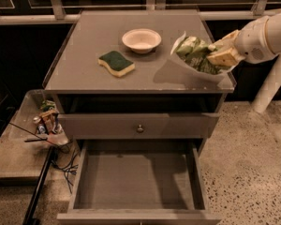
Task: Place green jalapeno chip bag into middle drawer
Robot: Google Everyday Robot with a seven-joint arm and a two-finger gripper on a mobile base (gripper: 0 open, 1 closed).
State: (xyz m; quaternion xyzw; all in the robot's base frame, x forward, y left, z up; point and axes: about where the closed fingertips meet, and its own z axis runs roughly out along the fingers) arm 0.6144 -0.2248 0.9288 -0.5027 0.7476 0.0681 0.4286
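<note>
The green jalapeno chip bag [195, 55] is a crinkled light-green bag with pale ends. It is held tilted just above the right edge of the cabinet top [107, 36]. My gripper [218, 56] comes in from the right and is shut on the bag's right side. The middle drawer [136, 179] is pulled out wide open below, its grey floor bare. It lies low and to the left of the bag.
A white bowl [141, 40] and a dark-green-and-yellow sponge [115, 63] sit on the cabinet top. The upper drawer front with a round knob [140, 128] is shut. A low side shelf with clutter [48, 122] stands at the left. A white post [271, 86] stands at the right.
</note>
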